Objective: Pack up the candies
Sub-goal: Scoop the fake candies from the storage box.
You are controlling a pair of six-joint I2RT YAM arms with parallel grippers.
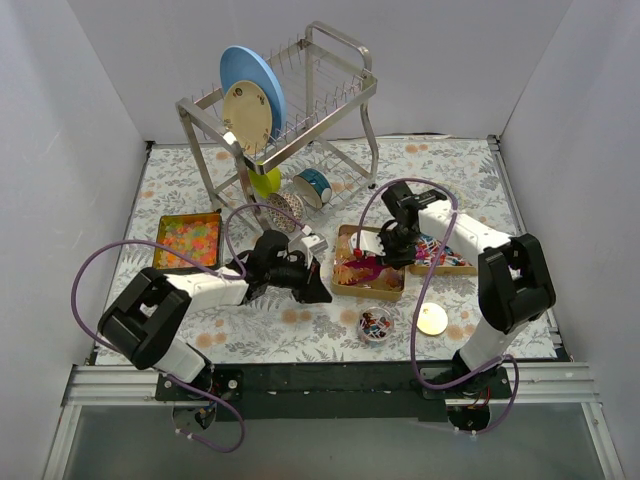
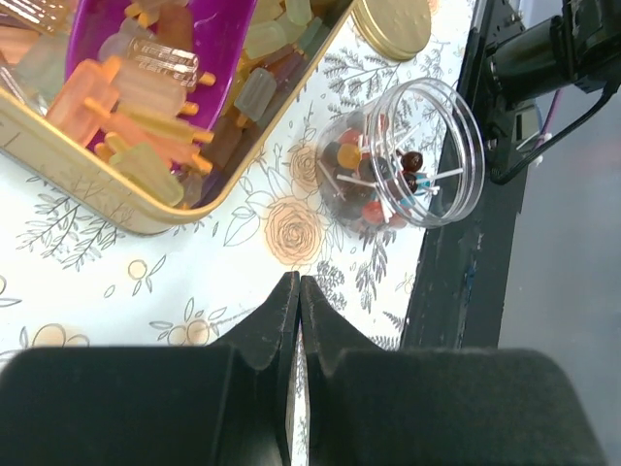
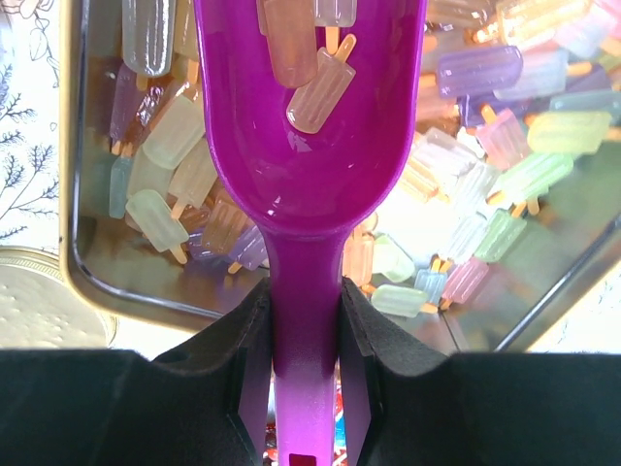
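jar (image 2: 475, 146): nearest my bases, upright on the desk (image 2: 194, 282), mouth open upward, a few sweets in the bottom.
lid (image 2: 393, 24): flat on the desk just beside the jar, toward my right side.
jaws on my left (image 2: 299, 291): shut tip to tip on nothing, low over bare desk just left of the tray's near left corner.
jaws on my right (image 3: 306, 301): clamped on the scoop's handle, one pad on each flank.
scoop (image 3: 310, 194): its long axis runs straight out from that grip, across the desk toward my left side; the bowl is hollow-up and about level.
gummies (image 3: 318, 89): a few lie in the bowl. The clearest one slants across it, stick end away from my grip. The rest lie every way in the heap below.
tray (image 3: 68, 175): directly under the bowl.
jar from bowl: it lies off the scoop's flank, toward the near edge, not ahead of the tip. I judge the bowl must swing back toward my bases and turn its tip to the mouth before tipping.
nearer arm: both are near the jar. The right carries the load; the left is free.
bits (image 1: 187, 240): in their own tray, well off to my left.
wrapped pieces (image 1: 435, 255): in a tray just right of the scoop.
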